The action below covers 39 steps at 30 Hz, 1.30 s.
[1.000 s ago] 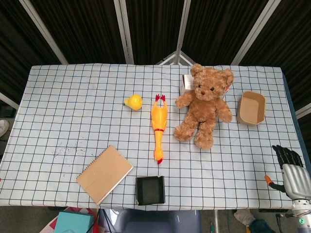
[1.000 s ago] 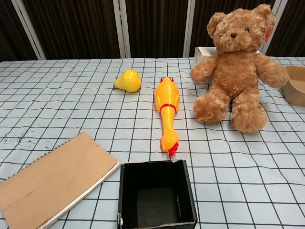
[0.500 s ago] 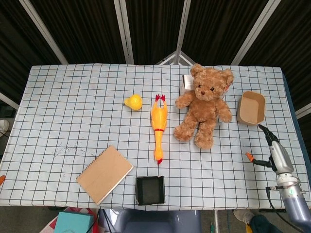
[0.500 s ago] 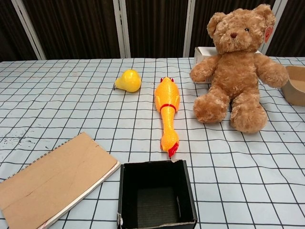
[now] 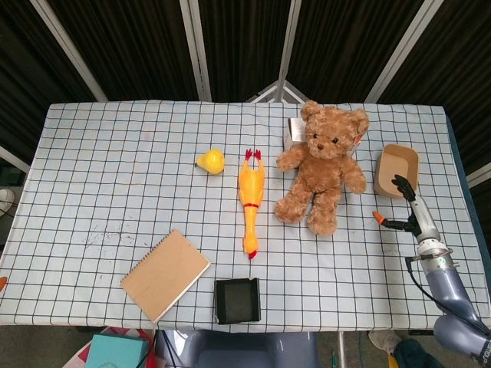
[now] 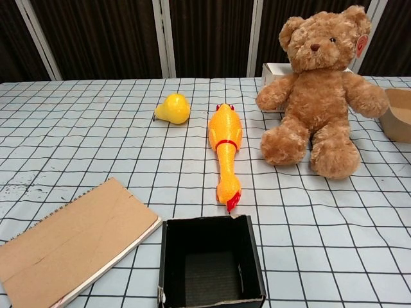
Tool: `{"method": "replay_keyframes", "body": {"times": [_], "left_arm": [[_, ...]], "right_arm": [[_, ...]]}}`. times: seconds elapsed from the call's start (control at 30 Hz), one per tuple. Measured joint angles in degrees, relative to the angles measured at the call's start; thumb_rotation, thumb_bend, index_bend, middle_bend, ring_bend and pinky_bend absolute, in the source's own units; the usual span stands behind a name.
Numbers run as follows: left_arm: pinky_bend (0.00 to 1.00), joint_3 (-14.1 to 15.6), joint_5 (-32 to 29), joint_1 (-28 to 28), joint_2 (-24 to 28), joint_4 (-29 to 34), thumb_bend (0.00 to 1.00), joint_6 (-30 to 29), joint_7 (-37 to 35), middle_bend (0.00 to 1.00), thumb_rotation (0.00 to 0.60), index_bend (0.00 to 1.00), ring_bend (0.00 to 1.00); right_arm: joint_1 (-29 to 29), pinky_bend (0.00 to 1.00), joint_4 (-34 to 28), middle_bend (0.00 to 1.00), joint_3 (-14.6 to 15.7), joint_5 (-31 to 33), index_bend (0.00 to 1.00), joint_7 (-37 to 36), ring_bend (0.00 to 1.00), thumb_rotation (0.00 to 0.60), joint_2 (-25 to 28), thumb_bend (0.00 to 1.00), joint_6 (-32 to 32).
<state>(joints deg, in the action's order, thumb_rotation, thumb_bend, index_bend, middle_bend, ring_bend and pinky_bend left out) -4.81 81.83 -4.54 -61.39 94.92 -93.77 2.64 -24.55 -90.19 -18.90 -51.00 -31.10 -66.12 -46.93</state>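
Observation:
My right hand (image 5: 411,208) hovers over the table's right side, just in front of the brown paper tray (image 5: 397,170) and right of the teddy bear (image 5: 321,165). Its fingers are apart and it holds nothing; its orange-tipped thumb points left toward the bear. The chest view does not show this hand. Of my left hand, only the orange thumb tip shows, at the head view's left edge. The bear (image 6: 318,90) sits upright, with the tray (image 6: 399,115) to its right.
A yellow rubber chicken (image 5: 250,195) lies lengthwise mid-table, with a small yellow toy (image 5: 211,161) to its left. A brown notebook (image 5: 164,274) and an open black box (image 5: 237,300) sit near the front edge. A white box (image 5: 294,130) stands behind the bear.
My right hand has moved from the table's front right corner up and to the left, ending next to the brown tray. The objects on the table have not moved.

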Motion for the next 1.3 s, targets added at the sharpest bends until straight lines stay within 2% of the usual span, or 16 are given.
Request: {"method": "replay_keyframes", "body": {"times": [0.23, 0.47, 0.7, 0.97, 1.3], "left_arm": [[0.13, -0.3, -0.8, 0.0, 0.0, 0.0, 0.27, 0.0, 0.1, 0.0, 0.6, 0.21, 0.0], [0.14, -0.7, -1.8, 0.2, 0.0, 0.0, 0.27, 0.5, 0.5, 0.0, 0.6, 0.21, 0.0], [0.13, -0.9, -2.4, 0.5, -0.1, 0.0, 0.27, 0.9, 1.0, 0.0, 0.6, 0.21, 0.0], [0.13, -0.9, -2.6, 0.7, 0.0, 0.0, 0.27, 1.3, 0.9, 0.0, 0.6, 0.21, 0.0], [0.13, -1.0, -2.8, 0.7, 0.3, -0.1, 0.27, 1.5, 0.2, 0.0, 0.6, 0.21, 0.0]], "right_arm": [[-4.3, 0.0, 4.6, 0.16, -0.3, 6.5, 0.02, 8.0, 0.1, 0.6, -4.2, 0.29, 0.2], [-7.9, 0.0, 10.2, 0.26, -0.6, 11.8, 0.14, 13.2, 0.16, 0.6, -9.0, 0.28, 0.5], [-10.5, 0.0, 13.9, 0.29, -1.3, 15.8, 0.21, 19.3, 0.19, 0.6, -13.1, 0.28, -2.5], [-12.6, 0.0, 14.5, 0.3, -2.5, 20.1, 0.23, 25.8, 0.19, 0.6, -15.3, 0.29, -6.1], [-13.8, 0.0, 11.5, 0.3, -3.5, 23.8, 0.23, 31.5, 0.19, 0.6, -15.9, 0.28, -8.1]]}}
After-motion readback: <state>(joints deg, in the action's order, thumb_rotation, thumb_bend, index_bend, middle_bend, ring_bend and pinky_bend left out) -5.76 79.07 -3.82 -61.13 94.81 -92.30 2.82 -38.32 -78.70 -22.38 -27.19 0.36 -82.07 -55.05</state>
